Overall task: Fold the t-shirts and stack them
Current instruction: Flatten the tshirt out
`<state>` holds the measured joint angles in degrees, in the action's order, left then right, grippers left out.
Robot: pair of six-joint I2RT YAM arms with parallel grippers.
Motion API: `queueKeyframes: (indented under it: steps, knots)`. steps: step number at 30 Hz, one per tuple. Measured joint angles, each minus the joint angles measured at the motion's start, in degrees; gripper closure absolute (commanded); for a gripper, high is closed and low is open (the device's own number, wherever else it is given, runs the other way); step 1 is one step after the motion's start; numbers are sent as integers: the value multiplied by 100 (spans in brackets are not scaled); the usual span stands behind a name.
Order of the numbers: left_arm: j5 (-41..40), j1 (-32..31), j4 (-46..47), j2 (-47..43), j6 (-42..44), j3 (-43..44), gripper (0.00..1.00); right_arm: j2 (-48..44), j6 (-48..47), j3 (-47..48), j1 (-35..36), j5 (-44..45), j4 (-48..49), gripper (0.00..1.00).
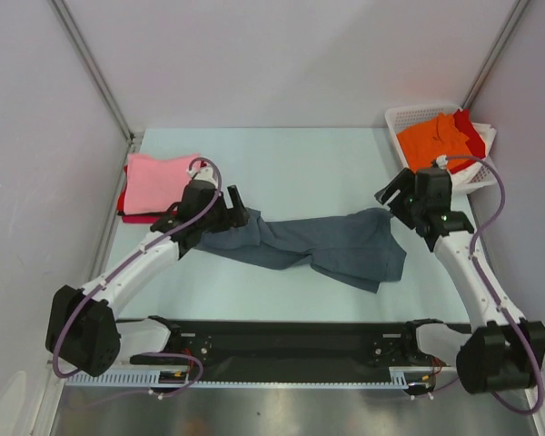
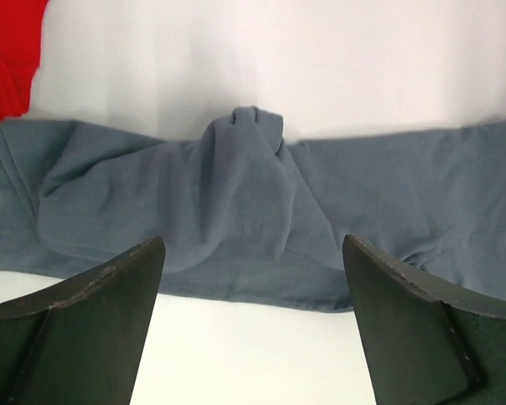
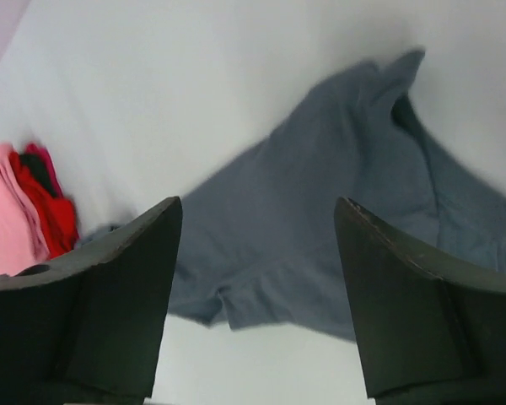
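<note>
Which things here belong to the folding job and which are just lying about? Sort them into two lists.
Job:
crumpled slate blue-grey cotton t-shirt, mid-table
folded pink cotton t-shirt at the left, with a red layer beneath it
orange cotton t-shirt and red t-shirt, in the basket

Lying about:
white plastic lattice basket
pale tabletop

Bright, even overhead light; soft faint shadows; table (image 2: 244, 354) blown white in wrist views.

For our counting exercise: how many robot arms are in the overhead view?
2: the left arm by the pink shirt stack, the right arm near the basket. None appears hidden.
</note>
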<state>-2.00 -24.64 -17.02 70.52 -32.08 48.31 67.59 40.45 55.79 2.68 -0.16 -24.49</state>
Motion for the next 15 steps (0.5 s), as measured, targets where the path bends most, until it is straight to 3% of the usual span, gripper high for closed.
queueKeyframes:
  steps: [11, 15]
  knots:
    - [-101, -22, 509, -782, -2, -839, 10, -1849, 1174, -1878, 1589, 1676, -1482, 57]
    - [-46, -59, 579, -1154, -7, -1228, 10, -2149, 1545, -2345, 1797, 1821, -1840, 59]
